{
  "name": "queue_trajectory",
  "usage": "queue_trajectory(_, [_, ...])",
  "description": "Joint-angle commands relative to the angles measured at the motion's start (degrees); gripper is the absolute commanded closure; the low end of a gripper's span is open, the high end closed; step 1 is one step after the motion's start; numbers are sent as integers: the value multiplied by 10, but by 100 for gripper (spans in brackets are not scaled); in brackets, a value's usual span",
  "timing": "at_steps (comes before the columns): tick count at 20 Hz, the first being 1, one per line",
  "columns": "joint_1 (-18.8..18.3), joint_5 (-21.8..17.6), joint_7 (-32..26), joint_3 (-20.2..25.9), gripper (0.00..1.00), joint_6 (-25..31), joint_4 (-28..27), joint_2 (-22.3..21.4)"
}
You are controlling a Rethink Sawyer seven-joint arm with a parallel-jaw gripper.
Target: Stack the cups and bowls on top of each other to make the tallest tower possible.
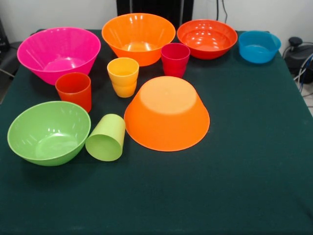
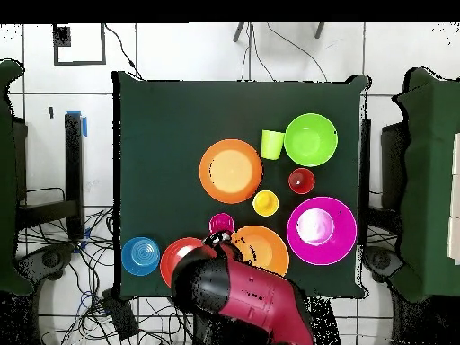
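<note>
Dark green cloth is covering the counter [image 1: 254,166], and every cup and bowl is being shown standing apart on it, with no tower built; an orange bowl [image 1: 167,113] is lying upside down near the middle, with a lime green cup [image 1: 106,138] tipped on its side just beside it, its mouth turned toward the front camera; a lime green bowl [image 1: 49,132] is sitting upright just beside that cup; a red-orange cup [image 1: 74,90], a yellow-orange cup [image 1: 123,77] and a magenta-red cup [image 1: 175,59] are standing upright in a loose row behind them; a large pink bowl [image 1: 58,54], a second orange bowl [image 1: 138,38], a red-orange bowl [image 1: 207,38] and a small blue bowl [image 1: 259,46] are being kept upright along the far edge; in the overhead view the red and black arm [image 2: 243,301] is seen reaching over the upright orange bowl and the red-orange bowl; the claw is hidden beneath the arm, so it cannot be told whether it is wide or narrow.
</note>
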Motion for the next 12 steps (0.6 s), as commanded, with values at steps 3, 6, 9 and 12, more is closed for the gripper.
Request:
queue_trajectory(3, [-43, -29, 3, 58, 0, -63, 65, 27])
queue_trajectory(6, [-65, -35, -9, 74, 0, -86, 77, 30])
queue_trajectory(9, [-90, -44, -14, 92, 0, -119, 88, 38])
queue_trajectory(12, [-100, -56, -12, 98, 0, -141, 86, 51])
